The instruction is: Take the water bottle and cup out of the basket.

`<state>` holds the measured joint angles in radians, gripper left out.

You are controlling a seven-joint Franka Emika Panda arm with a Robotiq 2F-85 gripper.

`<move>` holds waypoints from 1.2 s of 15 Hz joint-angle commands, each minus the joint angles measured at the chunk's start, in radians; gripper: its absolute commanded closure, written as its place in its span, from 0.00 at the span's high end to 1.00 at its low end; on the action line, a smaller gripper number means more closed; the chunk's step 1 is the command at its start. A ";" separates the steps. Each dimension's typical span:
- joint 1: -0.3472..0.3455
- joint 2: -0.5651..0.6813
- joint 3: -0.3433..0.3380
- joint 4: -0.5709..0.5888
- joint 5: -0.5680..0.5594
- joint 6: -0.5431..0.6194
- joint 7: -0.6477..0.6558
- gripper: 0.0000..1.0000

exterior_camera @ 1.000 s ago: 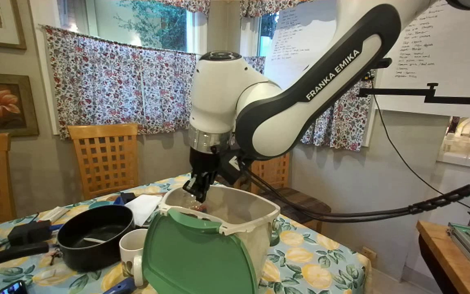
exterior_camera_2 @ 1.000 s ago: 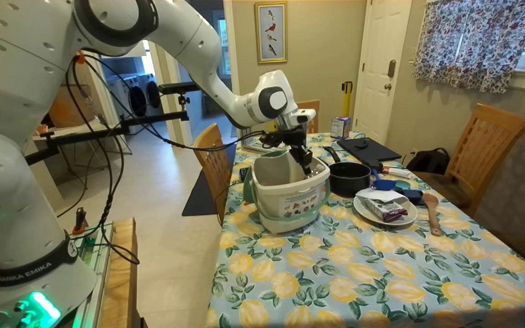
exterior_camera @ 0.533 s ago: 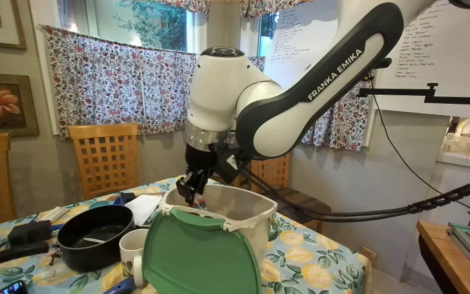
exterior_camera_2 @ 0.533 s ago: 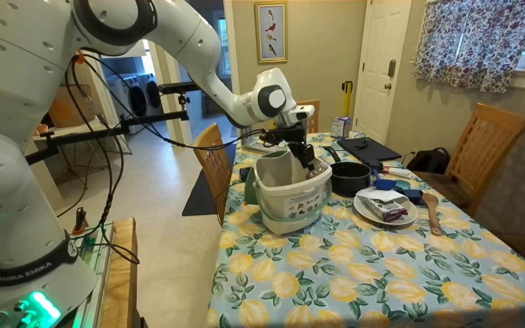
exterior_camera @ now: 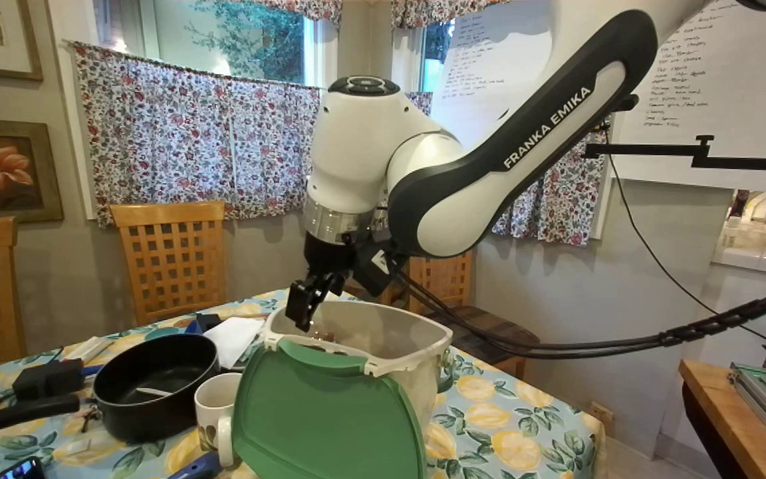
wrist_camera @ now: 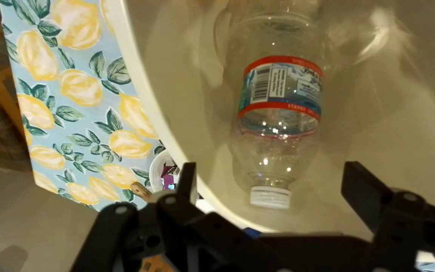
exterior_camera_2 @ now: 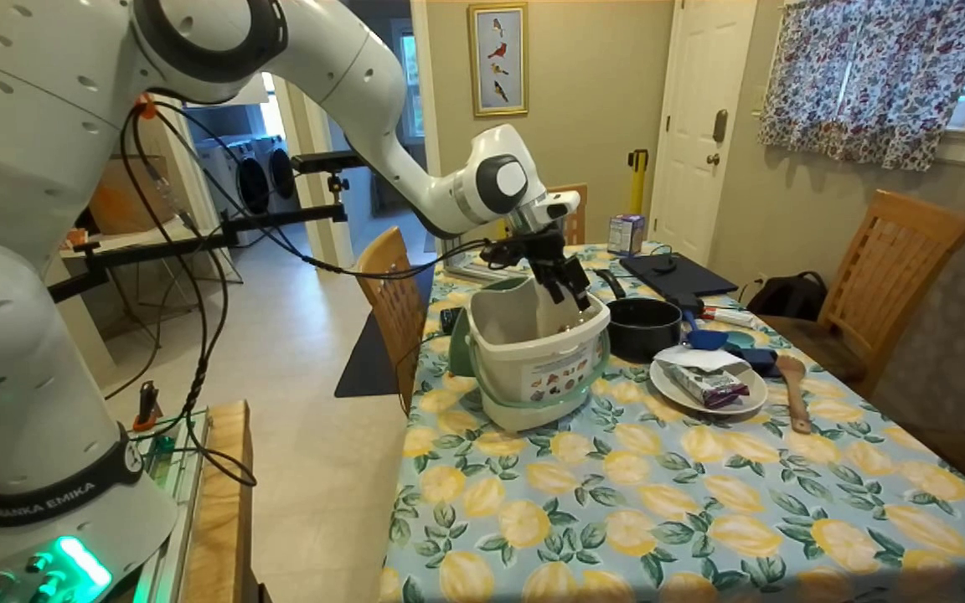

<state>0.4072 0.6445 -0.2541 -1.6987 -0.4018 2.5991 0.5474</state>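
The cream basket (exterior_camera_2: 537,385) with its green panel (exterior_camera: 330,419) stands on the table in both exterior views. Inside it, the clear water bottle (wrist_camera: 281,88) fills the middle of the wrist view, white cap towards me; how far it leans I cannot tell. Only a bit of the bottle (exterior_camera: 323,336) shows over the rim in an exterior view. My gripper (wrist_camera: 269,170) hangs at the basket's rim, open, its fingers wide apart either side of the cap and not touching it. A white cup (exterior_camera: 213,409) with a handle stands on the table beside the green panel.
A black pan (exterior_camera: 157,386) sits close by the basket. Near it lie a blue scoop (exterior_camera_2: 706,338), a plate (exterior_camera_2: 663,395) with a wrapped packet, and a wooden spoon (exterior_camera_2: 795,394). A chair (exterior_camera_2: 390,301) stands at the table's side.
Half a second ago the bottle hung higher under my gripper. The fingers have since spread and the bottle has dropped lower in the basket. The basket shifted slightly early in this second.
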 commanded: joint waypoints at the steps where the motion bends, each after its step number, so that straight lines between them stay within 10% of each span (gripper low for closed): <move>1: 0.002 0.012 -0.008 0.006 -0.027 0.004 0.026 1.00; 15: 0.001 0.114 -0.038 0.023 -0.008 0.198 -0.038 1.00; 18: -0.006 0.125 -0.031 0.029 0.003 0.207 -0.065 0.66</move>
<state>0.4053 0.7385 -0.2797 -1.6982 -0.4103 2.7807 0.5156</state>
